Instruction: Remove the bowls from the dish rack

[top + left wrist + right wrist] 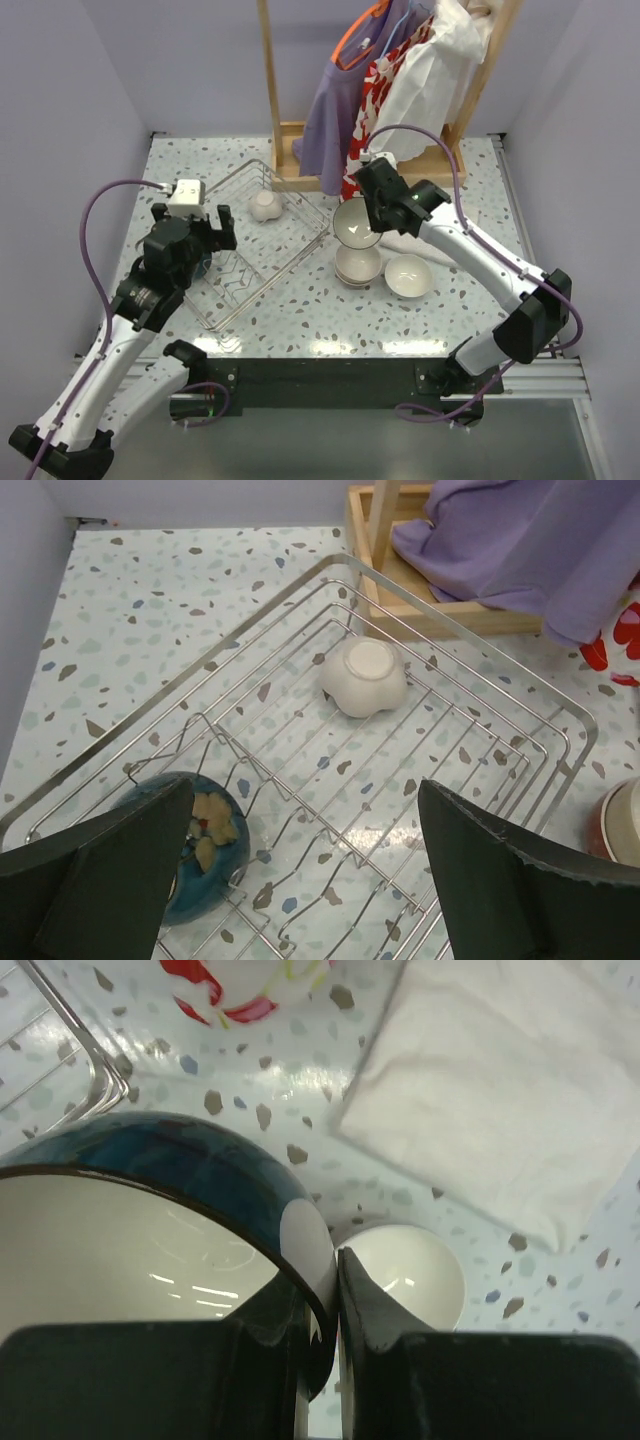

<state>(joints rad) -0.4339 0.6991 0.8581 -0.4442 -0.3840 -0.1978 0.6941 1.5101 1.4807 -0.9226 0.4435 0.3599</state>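
Two in my dish rack (330,770): beige bowl (365,675), blue bowl (215,830). Right gripper (337,1260) clamps teal-banded bowl (150,1250) by its rim; left gripper (305,785) gapes, holding nothing.

Two arms: left arm (100,370), right arm (470,250) — white tubular links, black joint housings. Purple cable (86,225) along each. White boxy camera module (187,193) on left wrist. Matte black two-finger pincers — left pincer (305,810), right pincer (335,1270) — broad wedge-shaped fingers.
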